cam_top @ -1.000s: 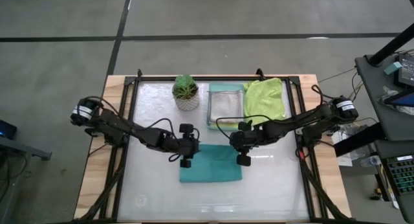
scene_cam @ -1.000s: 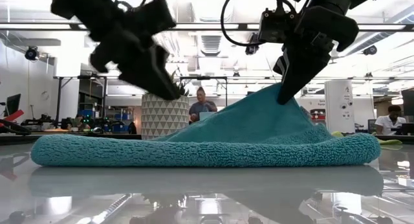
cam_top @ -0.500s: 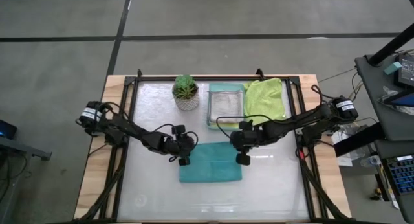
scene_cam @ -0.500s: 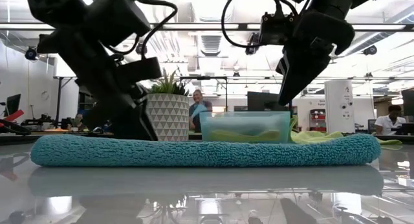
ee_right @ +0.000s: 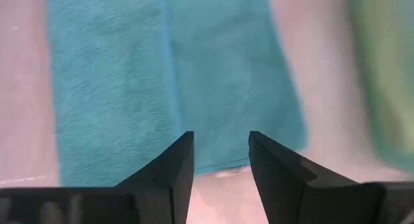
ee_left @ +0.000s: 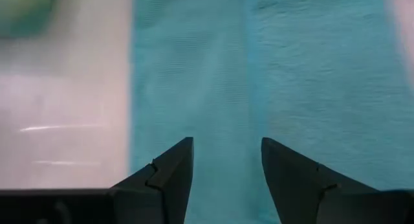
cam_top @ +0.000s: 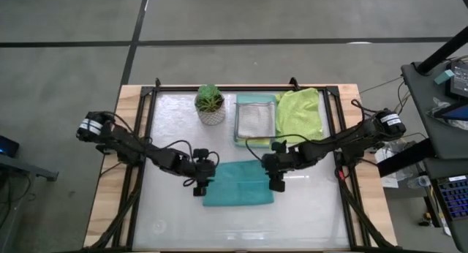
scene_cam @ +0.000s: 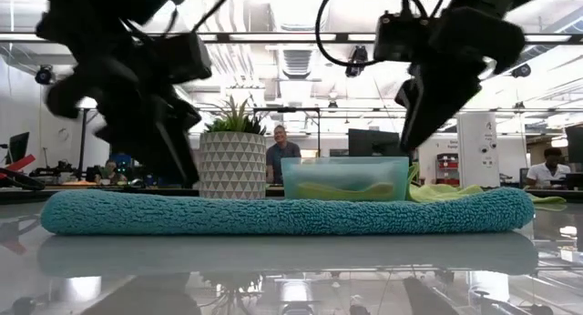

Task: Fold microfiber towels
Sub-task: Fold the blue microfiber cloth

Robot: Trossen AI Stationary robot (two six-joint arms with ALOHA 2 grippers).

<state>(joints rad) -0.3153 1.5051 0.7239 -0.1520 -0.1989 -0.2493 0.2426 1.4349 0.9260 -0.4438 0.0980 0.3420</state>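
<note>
- Where the high view looks down, the teal towel point(cam_top: 238, 183) lies folded mid-worktop point(cam_top: 307, 216), left gripper point(cam_top: 199, 181) at its left edge, right gripper point(cam_top: 277, 177) at its right; bare worktop lies in front.
- Low view: both hang above the towel, clear of it, before a plant pot point(scene_cam: 231, 164) and tray point(scene_cam: 344, 177).
- Wrist views alone show both grippers' fingers parted, empty.
</note>
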